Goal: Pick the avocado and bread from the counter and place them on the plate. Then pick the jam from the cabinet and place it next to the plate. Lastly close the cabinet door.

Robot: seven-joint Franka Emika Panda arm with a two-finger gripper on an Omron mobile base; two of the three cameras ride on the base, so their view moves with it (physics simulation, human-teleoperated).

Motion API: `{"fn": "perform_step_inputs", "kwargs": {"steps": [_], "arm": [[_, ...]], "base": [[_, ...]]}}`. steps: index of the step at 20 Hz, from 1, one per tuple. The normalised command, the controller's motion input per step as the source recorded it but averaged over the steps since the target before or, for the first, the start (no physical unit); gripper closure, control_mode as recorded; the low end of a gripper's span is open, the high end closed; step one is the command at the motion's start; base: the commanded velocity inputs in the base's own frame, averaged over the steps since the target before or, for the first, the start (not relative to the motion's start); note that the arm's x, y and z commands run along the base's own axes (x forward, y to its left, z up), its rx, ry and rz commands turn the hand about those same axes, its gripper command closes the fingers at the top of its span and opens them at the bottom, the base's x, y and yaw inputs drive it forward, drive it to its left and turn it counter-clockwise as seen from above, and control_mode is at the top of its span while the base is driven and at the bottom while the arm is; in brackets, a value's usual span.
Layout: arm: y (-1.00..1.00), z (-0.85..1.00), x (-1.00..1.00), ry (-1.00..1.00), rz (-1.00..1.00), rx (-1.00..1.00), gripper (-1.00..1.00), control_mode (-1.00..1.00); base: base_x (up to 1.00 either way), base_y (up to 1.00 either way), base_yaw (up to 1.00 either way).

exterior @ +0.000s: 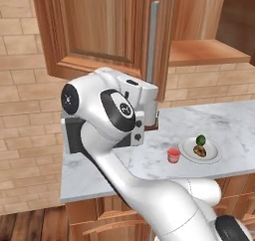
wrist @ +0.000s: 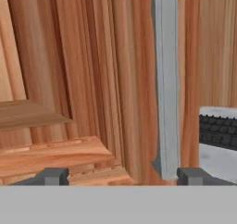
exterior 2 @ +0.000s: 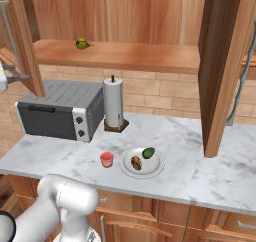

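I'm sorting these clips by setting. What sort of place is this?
A rendered home kitchen, it seems: a marble counter over wooden drawers, a toaster oven and a paper-towel roll against a brick wall, and an open wooden wall cabinet above them.

The open cabinet door and its grey handle are in front of the gripper.

One plate, one avocado, one bread, one jam, one toaster oven, one paper-towel roll, one yellow-green fruit.
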Motion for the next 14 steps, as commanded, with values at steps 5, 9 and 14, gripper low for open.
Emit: {"fn": "perform_step_inputs", "kwargs": {"steps": [5,9,14], "arm": [[-0.32,-0.18,0.64,0.00,0.02,0.00,-1.00,-1.00],[-0.27,-0.22,0.64,0.03,0.02,0.00,-1.00,-1.00],[-0.31,-0.18,0.68,0.05,0.03,0.01,-1.00,-1.00]], "base": [[0.00,0.00,0.00],[0.00,0.00,0.00],[0.00,0.00,0.00]]}}
